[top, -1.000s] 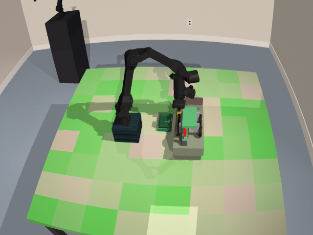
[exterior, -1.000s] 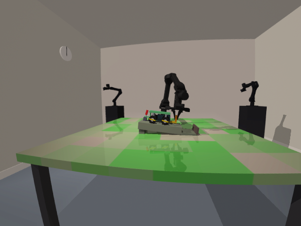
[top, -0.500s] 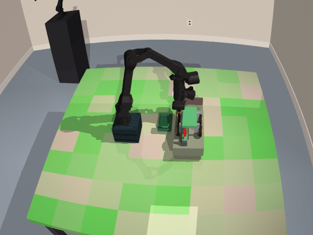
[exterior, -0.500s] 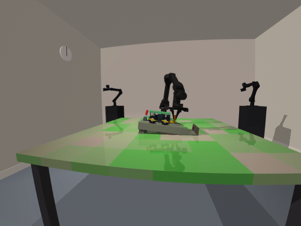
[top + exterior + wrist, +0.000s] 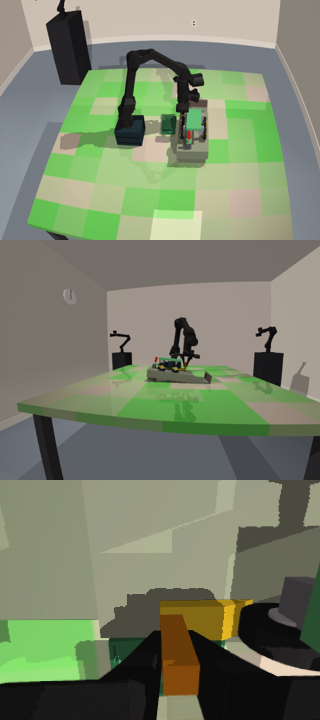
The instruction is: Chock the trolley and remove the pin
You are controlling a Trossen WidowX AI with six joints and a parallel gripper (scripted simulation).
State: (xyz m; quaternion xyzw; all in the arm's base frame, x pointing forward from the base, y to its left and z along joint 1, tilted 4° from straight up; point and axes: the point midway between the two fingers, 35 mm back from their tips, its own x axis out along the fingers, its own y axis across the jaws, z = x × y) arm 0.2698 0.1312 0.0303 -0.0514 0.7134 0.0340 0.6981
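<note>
We look down from high over the bench's [image 5: 144,201] [image 5: 144,420] near edge; our exterior view, low beyond one edge, shares the ramp [image 5: 192,155] [image 5: 168,375].

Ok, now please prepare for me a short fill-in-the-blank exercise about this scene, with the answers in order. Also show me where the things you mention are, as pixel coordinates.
1. The end effector [image 5: 182,113] [image 5: 185,366] [image 5: 172,637] is closed on the ____ handle of the yellow chock [image 5: 183,369] [image 5: 192,614].
2. The stop pin [image 5: 188,135] [image 5: 156,359] has a ____ head.
3. The trolley [image 5: 193,119] [image 5: 169,359] stands on the ____.
4. The tray [image 5: 168,124], which lies between the arm's base and the ramp, is ____.

Missing words: orange; red; ramp; green.
</note>
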